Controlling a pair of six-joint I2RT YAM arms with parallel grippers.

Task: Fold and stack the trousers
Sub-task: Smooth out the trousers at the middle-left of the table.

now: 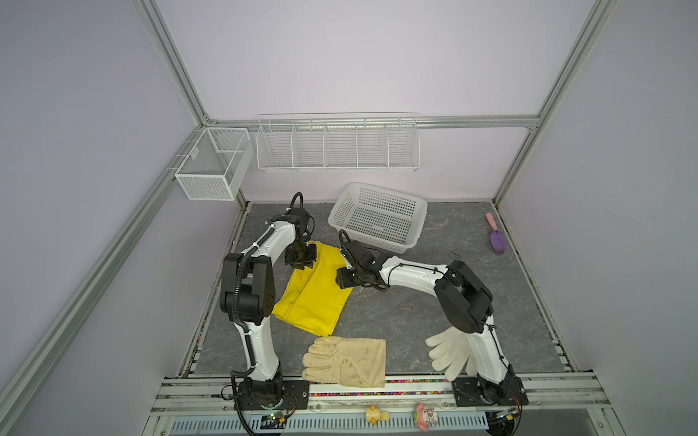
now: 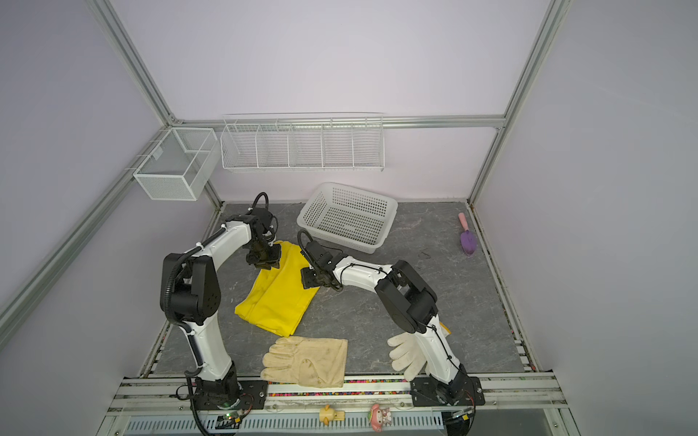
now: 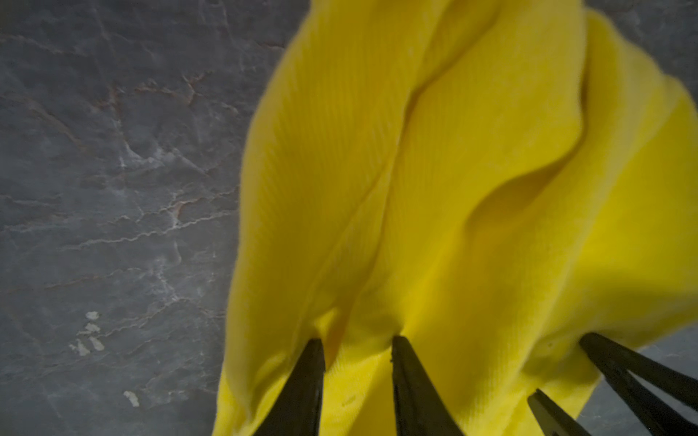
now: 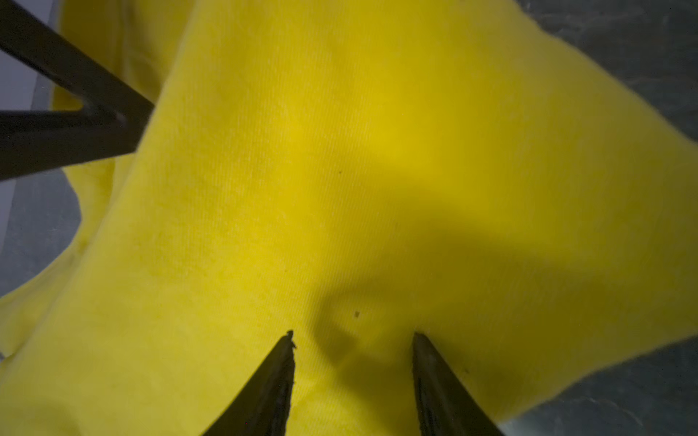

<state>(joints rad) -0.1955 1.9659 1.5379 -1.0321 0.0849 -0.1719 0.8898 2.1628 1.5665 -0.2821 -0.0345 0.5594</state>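
The yellow trousers [image 1: 313, 298] [image 2: 279, 302] lie folded into a long strip on the grey table, left of centre in both top views. My left gripper [image 1: 301, 262] [image 2: 267, 260] hangs over their far left corner and my right gripper [image 1: 343, 281] [image 2: 309, 281] over their far right edge. In the left wrist view the left gripper [image 3: 359, 339] has its jaws apart, tips down on the trousers [image 3: 453, 188], with a pleat of cloth between them. In the right wrist view the right gripper [image 4: 353, 334] stands open over smooth cloth of the trousers [image 4: 340, 188].
A white perforated basket [image 1: 381, 187] stands just behind the right gripper. A cream leather glove [image 1: 345, 362] and a white knitted glove [image 1: 447, 351] lie near the front edge. A purple trowel [image 1: 498, 238] lies at the far right. Wire racks [image 1: 336, 147] hang on the back wall.
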